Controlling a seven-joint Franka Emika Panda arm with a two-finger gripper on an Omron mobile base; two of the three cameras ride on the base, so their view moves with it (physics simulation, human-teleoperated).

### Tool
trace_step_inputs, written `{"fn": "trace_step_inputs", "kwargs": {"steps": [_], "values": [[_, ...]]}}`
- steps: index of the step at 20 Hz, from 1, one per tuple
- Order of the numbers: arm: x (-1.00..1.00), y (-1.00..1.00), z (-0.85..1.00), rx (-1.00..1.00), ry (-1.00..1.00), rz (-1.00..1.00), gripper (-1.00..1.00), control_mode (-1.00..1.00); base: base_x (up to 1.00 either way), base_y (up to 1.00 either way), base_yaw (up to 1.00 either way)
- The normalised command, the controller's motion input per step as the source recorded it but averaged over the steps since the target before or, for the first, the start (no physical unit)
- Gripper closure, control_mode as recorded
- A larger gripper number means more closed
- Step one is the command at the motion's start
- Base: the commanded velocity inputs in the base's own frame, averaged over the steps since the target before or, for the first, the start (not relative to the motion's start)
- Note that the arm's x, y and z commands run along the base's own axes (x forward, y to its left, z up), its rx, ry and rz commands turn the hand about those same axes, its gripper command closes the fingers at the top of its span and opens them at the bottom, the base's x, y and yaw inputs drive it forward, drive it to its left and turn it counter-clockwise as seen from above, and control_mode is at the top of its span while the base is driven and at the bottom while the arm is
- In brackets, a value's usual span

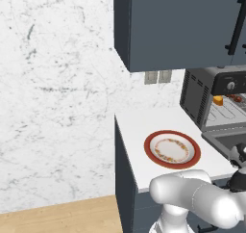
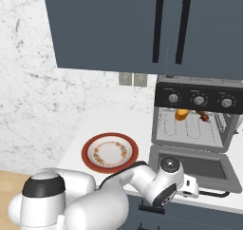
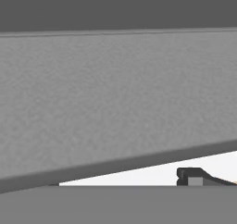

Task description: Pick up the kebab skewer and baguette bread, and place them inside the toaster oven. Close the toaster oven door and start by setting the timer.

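The toaster oven (image 2: 197, 100) stands at the right end of the counter with its toaster oven door (image 2: 192, 163) dropped open and flat. On the wire rack inside lie the golden baguette bread (image 2: 182, 114) and, to its right, the dark red kebab skewer (image 2: 204, 116); both also show in the left base view, baguette bread (image 1: 218, 100) and kebab skewer (image 1: 235, 98). My gripper (image 2: 192, 186) sits low at the door's front edge, near its black bar handle (image 2: 213, 193). In the hand view a grey panel lies very close ahead, one dark fingertip (image 3: 191, 176) shows, and the jaws stand wide with nothing between them.
An empty red-rimmed plate (image 2: 110, 153) lies on the white counter (image 1: 134, 126) left of the oven. Dark wall cabinets (image 2: 142, 29) hang above. Three knobs (image 2: 199, 100) line the oven's black strip. The counter ends at its left edge beside a marble wall.
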Motion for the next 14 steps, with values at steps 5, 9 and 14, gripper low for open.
{"fn": "trace_step_inputs", "kwargs": {"steps": [5, 9, 14], "values": [[0.14, 0.00, -0.10, -0.01, -0.02, 0.01, -1.00, -1.00, 0.00, 0.00, 0.00], [0.18, 0.01, 0.00, 0.08, -0.13, 0.00, -1.00, -1.00, 0.00, 0.00, 0.00], [0.32, 0.10, 0.00, 0.02, -0.28, 0.00, -1.00, -1.00, 0.00, 0.00, 0.00]]}}
